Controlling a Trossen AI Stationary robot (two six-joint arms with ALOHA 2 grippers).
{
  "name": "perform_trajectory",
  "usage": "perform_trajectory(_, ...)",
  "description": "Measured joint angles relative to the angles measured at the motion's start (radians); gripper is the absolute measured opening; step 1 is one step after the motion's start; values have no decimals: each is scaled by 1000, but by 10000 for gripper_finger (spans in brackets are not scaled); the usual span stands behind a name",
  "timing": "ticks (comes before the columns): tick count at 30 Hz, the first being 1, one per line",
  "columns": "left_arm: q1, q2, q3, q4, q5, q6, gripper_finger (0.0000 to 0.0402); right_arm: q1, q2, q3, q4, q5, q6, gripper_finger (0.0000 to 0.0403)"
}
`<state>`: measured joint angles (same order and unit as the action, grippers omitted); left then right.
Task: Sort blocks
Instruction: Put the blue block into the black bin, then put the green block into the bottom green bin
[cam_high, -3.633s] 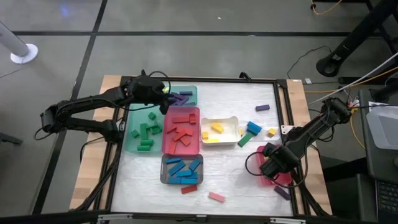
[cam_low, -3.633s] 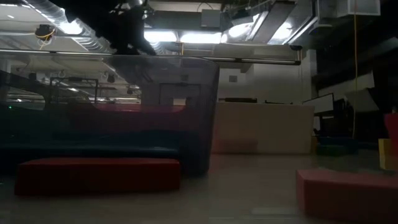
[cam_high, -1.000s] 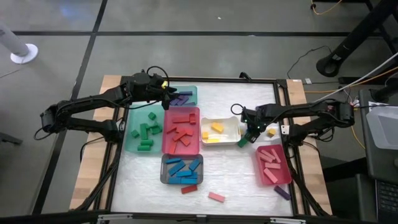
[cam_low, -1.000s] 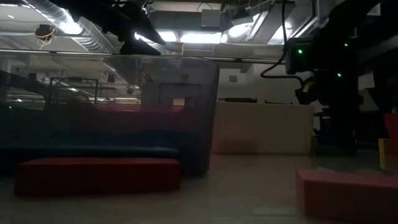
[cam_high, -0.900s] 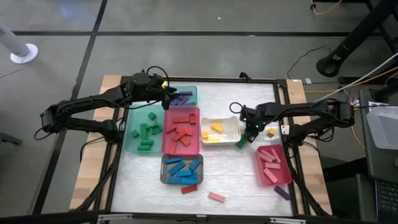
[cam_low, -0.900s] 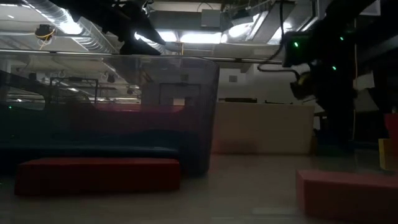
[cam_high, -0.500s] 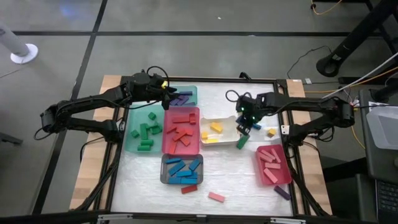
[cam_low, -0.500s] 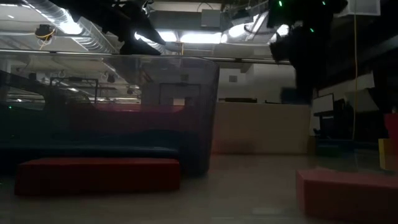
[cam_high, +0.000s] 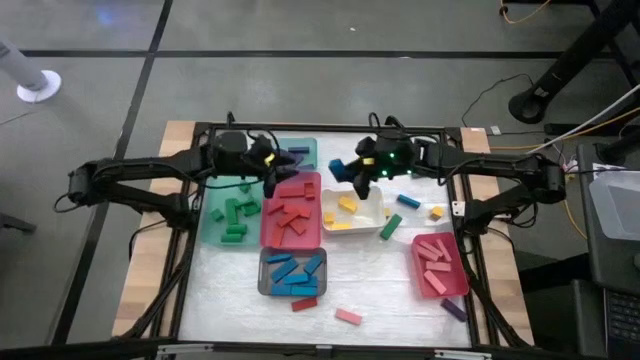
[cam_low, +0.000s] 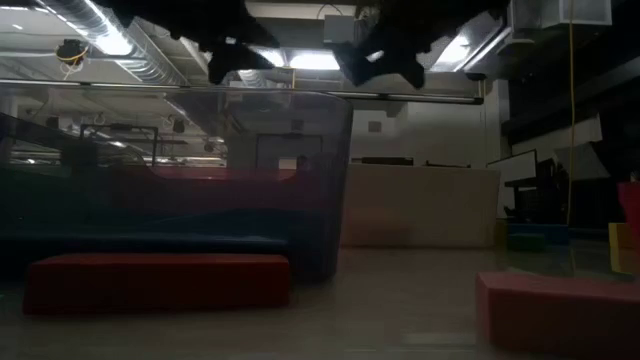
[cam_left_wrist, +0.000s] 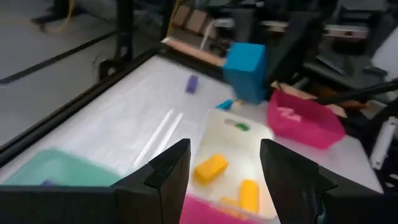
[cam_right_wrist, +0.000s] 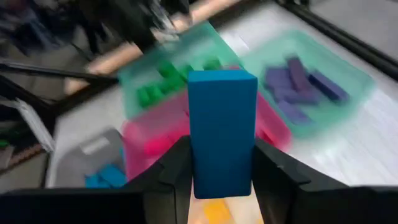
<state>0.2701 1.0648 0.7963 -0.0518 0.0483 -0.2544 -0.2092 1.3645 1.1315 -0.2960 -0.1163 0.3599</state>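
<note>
Gripped upright between the closed fingers of the right gripper (cam_high: 345, 172), the blue block (cam_high: 341, 168) is held top-centre of frame, grey tray (cam_high: 263, 273) lying toward lower left (left gripper (cam_high: 268, 172) open, empty, over the trays at upper left).

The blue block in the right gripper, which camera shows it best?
The right wrist view: the blue block stands large in mid-frame, clamped between the right gripper. The left wrist view shows it smaller, above the white tray. The high view shows a small patch; the low view shows only dark arms.
</note>
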Motion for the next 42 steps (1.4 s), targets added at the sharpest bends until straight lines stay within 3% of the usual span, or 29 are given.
perform_trajectory(6,-53,64,0,136,-33,24,182,0,67,0,146,-67,-2,133)
perform_trajectory(13,-51,91,0,166,-35,22,182,25,153,0,227,-247,5,133)
perform_trajectory(17,-47,66,0,169,-35,29,182,90,193,0,228,-345,34,133)
perform_trajectory(21,-46,56,0,168,-35,53,182,191,240,0,242,-365,35,134)
perform_trajectory(34,-48,56,0,147,-35,44,182,414,442,0,295,-133,63,139)
perform_trajectory(42,-48,56,0,75,-33,41,182,446,487,0,411,10,186,203)
